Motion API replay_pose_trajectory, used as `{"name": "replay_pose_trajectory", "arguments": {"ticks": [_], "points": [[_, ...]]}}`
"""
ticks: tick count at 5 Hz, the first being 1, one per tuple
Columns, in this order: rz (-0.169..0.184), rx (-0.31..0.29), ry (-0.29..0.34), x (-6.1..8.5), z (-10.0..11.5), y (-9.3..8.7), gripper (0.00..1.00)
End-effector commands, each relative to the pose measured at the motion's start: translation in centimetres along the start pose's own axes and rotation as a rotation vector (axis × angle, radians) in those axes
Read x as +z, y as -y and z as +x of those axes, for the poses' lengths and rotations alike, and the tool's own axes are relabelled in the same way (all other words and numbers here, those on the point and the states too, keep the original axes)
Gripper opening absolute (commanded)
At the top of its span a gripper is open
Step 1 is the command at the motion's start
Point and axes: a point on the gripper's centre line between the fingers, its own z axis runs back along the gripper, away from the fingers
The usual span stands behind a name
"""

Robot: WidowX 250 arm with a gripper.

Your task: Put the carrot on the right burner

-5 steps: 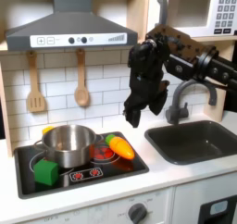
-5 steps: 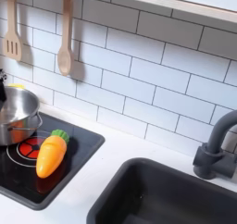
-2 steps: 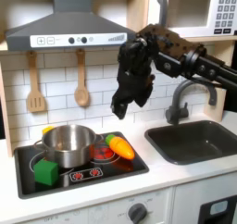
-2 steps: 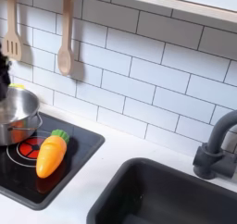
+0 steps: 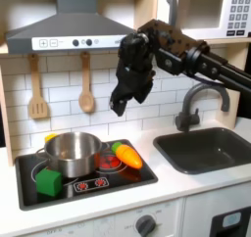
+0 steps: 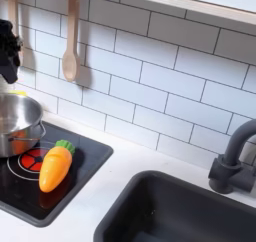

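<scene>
I see the small glossy orange toy carrot with the short green top lying on the black stovetop, on the burner at the first exterior view's right, partly over the red ring. In the second exterior view the carrot lies tilted, green end toward the tiled wall, tip toward the front edge. Nothing is touching it.

Just beside it, toward the first exterior view's left, stands the round silver metal pot on the other burner. A green cube sits at the pot's front left in that view, and a bit of a yellow piece peeks out behind the pot.

The black gripper hangs in the air well above the stove, up and back from the carrot, holding nothing. I can't tell how wide the fingers stand; they read as one dark mass. In the second exterior view the gripper shows at the left edge, above the pot.

Two wooden utensils hang on the white tiled wall under the grey hood. The dark sink with its grey tap sits in the white counter at the first exterior view's right.
</scene>
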Motion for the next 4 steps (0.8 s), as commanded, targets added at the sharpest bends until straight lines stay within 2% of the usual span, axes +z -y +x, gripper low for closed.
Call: {"name": "replay_pose_trajectory", "arguments": {"ticks": [1,2,3,4], "points": [[0.009,0.013,0.022,-0.15,1.56,0.06,1.00],[0.012,0.029,0.033,0.04,2.04,-0.12,0.88],[0.008,0.023,0.051,0.14,2.24,0.10,0.03],[0.008,0.019,0.054,0.12,2.17,0.11,0.00]]}}
